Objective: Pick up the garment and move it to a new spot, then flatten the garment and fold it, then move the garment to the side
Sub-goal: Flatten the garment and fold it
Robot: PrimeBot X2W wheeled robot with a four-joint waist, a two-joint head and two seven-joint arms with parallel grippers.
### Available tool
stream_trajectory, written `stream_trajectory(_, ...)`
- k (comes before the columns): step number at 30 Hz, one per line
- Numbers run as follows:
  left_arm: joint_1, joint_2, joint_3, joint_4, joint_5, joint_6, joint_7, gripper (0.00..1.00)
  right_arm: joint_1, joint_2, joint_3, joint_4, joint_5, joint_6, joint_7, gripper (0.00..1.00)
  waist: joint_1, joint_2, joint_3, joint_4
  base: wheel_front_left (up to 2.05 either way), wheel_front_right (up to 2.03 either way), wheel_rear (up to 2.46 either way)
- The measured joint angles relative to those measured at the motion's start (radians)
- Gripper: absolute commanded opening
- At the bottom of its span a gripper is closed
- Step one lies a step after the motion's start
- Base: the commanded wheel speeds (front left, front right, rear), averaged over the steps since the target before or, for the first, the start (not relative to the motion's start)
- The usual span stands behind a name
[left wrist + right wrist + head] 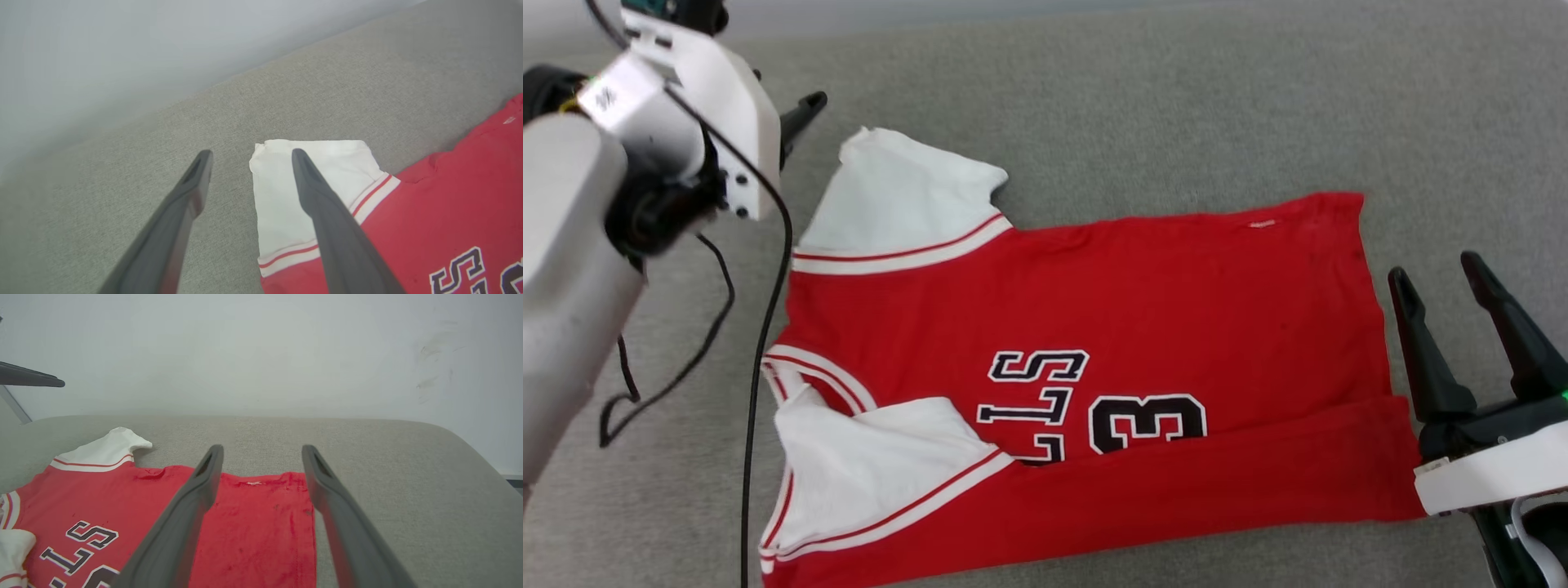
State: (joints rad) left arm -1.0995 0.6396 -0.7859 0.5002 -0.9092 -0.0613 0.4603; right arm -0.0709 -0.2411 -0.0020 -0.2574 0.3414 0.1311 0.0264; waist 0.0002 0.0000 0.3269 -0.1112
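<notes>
The garment (1160, 302) is a red jersey lying on the grey surface with its neck to the left and its hem to the right. Its near edge is folded up over the black lettering, and the near white sleeve (874, 465) is folded in onto the front. The far white sleeve (282, 192) lies spread out. My left gripper (252, 153) hovers open over that sleeve's outer corner, holding nothing. My right gripper (1433, 269) stands open just off the hem's middle, empty. The right wrist view looks along its fingers (262, 449) over the hem of the garment (253, 522).
A black cable (760, 343) hangs from my left arm (572, 269) across the left side, near the jersey's neck. Grey fabric surface (1176, 98) stretches beyond the jersey to a rounded far edge (367, 422), with a pale wall (261, 355) behind it.
</notes>
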Motion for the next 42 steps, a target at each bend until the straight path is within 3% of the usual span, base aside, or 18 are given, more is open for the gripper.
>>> stream_trajectory(11, -0.219, -0.030, -0.086, 0.157, -0.011, -0.050, 0.338, 1.00, -0.072, 0.015, 0.015, -0.008, -0.008, 0.000, -0.019, 1.00, 0.0001, 0.0000, 0.171, -0.063, 0.00, 0.00, 0.00)
stream_trajectory(18, -0.232, -0.035, -0.138, 0.179, -0.010, -0.062, 0.393, 1.00, -0.103, 0.021, 0.022, 0.021, -0.006, 0.000, -0.036, 1.00, 0.0000, -0.0001, 0.232, -0.088, 0.00, 0.00, 0.00)
stream_trajectory(19, -0.232, -0.031, -0.144, 0.179, -0.011, -0.062, 0.399, 0.87, -0.107, 0.021, 0.023, 0.028, -0.006, 0.000, -0.040, 1.00, 0.0000, 0.0000, 0.235, -0.091, 0.00, 0.00, 0.00)
stream_trajectory(20, -0.232, -0.028, -0.149, 0.177, -0.012, -0.063, 0.401, 0.13, -0.112, 0.021, 0.023, 0.032, -0.006, 0.000, -0.043, 1.00, -0.0001, 0.0000, 0.236, -0.093, 0.00, 0.00, 0.00)
stream_trajectory(21, -0.232, -0.024, -0.153, 0.174, -0.014, -0.064, 0.398, 0.00, -0.114, 0.020, 0.022, 0.035, -0.005, 0.000, -0.043, 1.00, -0.0001, 0.0000, 0.237, -0.094, 0.00, 0.00, 0.00)
stream_trajectory(30, -0.193, -0.017, -0.199, 0.117, -0.021, -0.068, 0.280, 0.00, -0.175, 0.003, -0.031, 0.060, -0.002, 0.000, -0.055, 1.00, 0.0000, 0.0000, 0.188, -0.075, 0.00, 0.00, 0.00)
stream_trajectory(34, -0.183, -0.012, -0.210, 0.072, -0.029, -0.068, 0.206, 0.00, -0.231, -0.057, -0.051, 0.070, -0.006, 0.000, -0.005, 1.00, 0.0000, 0.0000, 0.150, -0.054, 0.00, 0.00, 0.00)
stream_trajectory(42, -0.122, 0.007, -0.202, -0.028, -0.035, -0.068, 0.056, 0.00, -0.352, -0.256, 0.012, 0.166, 0.092, 0.000, 0.282, 1.00, -0.0001, 0.0000, 0.088, 0.008, 0.00, 0.00, 0.00)
